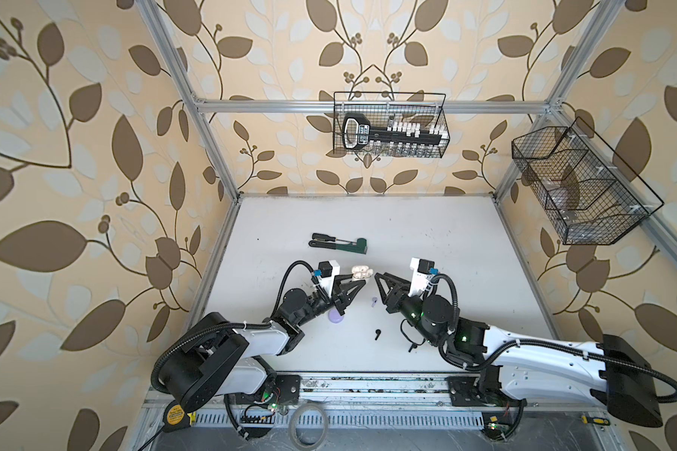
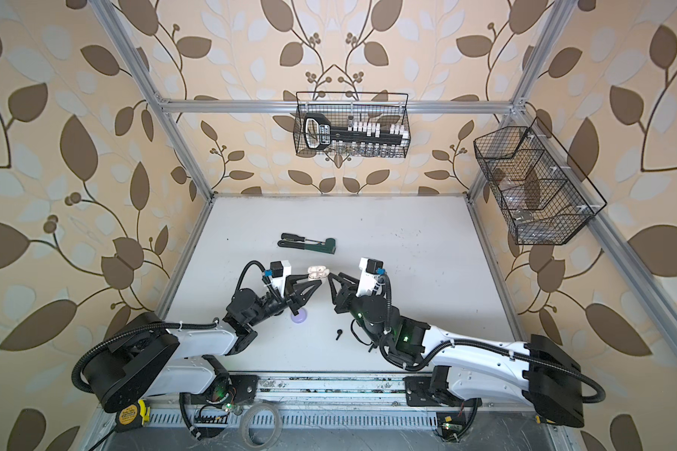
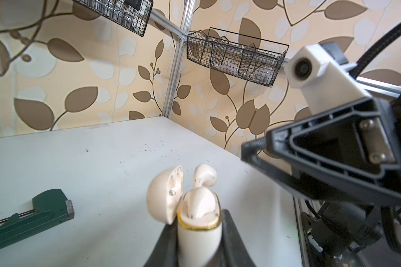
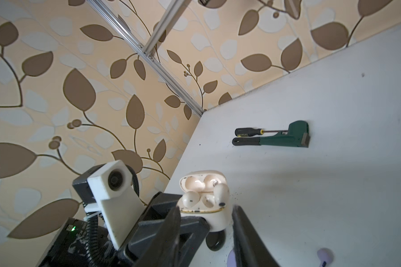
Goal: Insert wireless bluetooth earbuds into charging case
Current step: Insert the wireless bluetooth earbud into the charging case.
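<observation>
Left claw (image 3: 198,222) is clamping shut on the lower body of the cream charging case (image 3: 197,242), one finger (image 3: 229,233) pressing each side. The case is standing upright with its hinged lid (image 3: 162,196) swung open. It is glossy, rounded and speckled with dark marks, and a thin gold band is running around its mouth.

Two white earbuds are sitting in the case. One (image 4: 190,200) is lying low in its well. The other (image 4: 221,195) is standing tall and sticking up above the rim, not pushed home.

Right claw (image 4: 206,209) is hovering just beside the case on the side away from the left claw, its jaws standing partly apart and gripping nothing.

On the bench (image 1: 446,242), nearer the robot than the case, a lilac earbud (image 1: 374,301) is lying loose, and farther that way a black earbud (image 1: 378,334). A round lilac case (image 1: 336,317) is showing partly under the left arm. Beyond the cream case, toward the back wall, a green wrench (image 1: 352,246) and a screwdriver (image 1: 323,237) are lying side by side.
</observation>
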Tool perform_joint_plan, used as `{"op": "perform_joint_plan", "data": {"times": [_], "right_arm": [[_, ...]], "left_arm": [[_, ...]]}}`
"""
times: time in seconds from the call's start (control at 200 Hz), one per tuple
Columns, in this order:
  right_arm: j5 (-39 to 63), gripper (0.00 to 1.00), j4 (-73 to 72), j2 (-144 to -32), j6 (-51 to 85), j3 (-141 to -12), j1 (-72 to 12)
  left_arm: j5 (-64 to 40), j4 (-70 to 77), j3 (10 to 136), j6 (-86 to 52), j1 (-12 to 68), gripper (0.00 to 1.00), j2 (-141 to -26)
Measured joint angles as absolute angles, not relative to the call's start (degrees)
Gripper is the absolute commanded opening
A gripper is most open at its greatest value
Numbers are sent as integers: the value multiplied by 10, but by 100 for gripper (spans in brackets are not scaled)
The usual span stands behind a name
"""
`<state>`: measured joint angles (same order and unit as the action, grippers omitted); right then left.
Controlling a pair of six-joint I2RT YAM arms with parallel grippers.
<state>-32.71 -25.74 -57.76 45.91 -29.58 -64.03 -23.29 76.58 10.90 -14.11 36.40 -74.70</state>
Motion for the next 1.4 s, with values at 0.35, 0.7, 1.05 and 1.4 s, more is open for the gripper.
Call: {"op": "perform_joint_plan", "data": {"times": [0.35,0.7,1.05,1.4], "right_arm": [[-356,32,-173,-499,424,-244,-637],[-319,30,-179,-545,390,-244,-638],[-294,29,-208,-560,351,-246,-660],[-293,28,-211,-557,336,-251,-660]], "left_arm": [[-299,766,102,-96,364,0,-732],[-336,766,99,-77,364,0,-719],[-359,765,92,-62,364,0,-699],[-365,764,92,-56,364,0,-696]]}}
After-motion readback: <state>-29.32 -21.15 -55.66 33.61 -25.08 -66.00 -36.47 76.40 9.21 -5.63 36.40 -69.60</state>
